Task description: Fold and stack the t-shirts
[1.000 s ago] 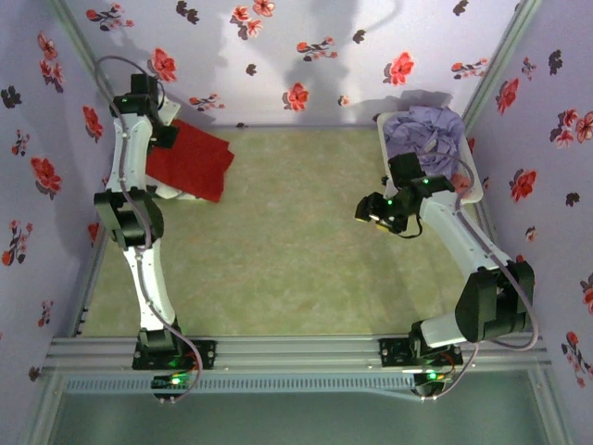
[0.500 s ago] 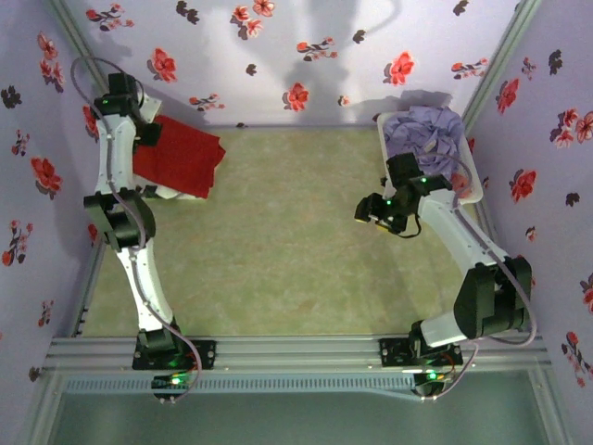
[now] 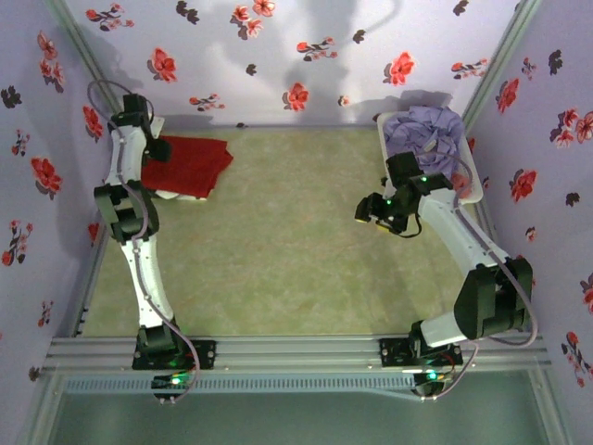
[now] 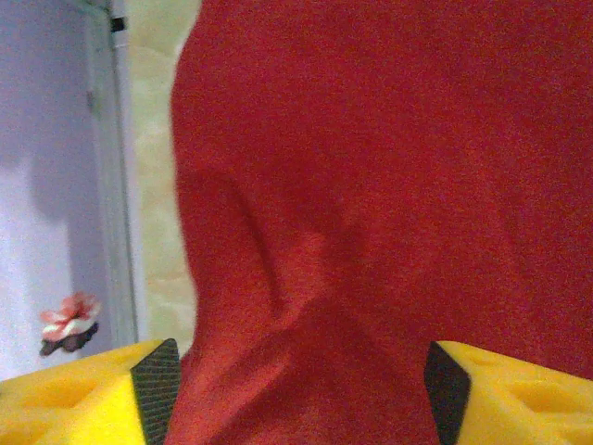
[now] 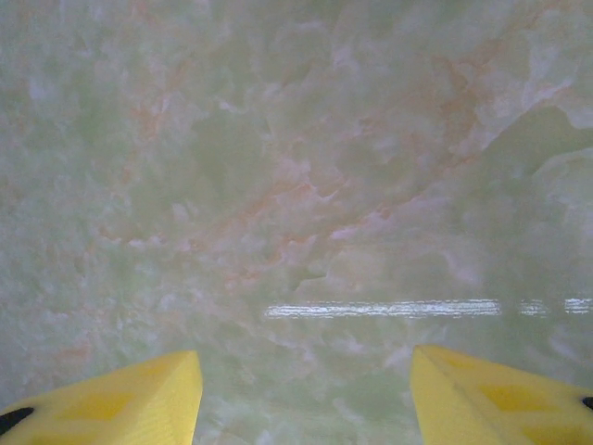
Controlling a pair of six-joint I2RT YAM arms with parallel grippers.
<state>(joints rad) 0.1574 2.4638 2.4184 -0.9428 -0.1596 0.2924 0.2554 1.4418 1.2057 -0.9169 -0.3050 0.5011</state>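
Observation:
The red t-shirt [image 3: 192, 164] lies folded at the back left of the table, on top of a white t-shirt [image 3: 175, 195] whose edge peeks out beneath it. My left gripper [image 3: 156, 146] hovers at the red shirt's left edge. In the left wrist view its jaws [image 4: 296, 399] stand wide apart, and red cloth [image 4: 389, 176] bulges up between them without being pinched. The lavender t-shirt [image 3: 423, 132] is bunched in the white basket [image 3: 473, 178] at the back right. My right gripper [image 3: 372, 212] hangs open over bare table [image 5: 306, 185], nothing between its fingers [image 5: 130, 399].
Flowered walls close in the table on the left, back and right. The left wall and its rail [image 4: 111, 185] run just beside the red shirt. The green marbled tabletop [image 3: 296, 241] stretches between the two arms.
My left gripper has gone from shut to open and let go of the red shirt, which has dropped flatter onto the stack. The right arm has not moved.

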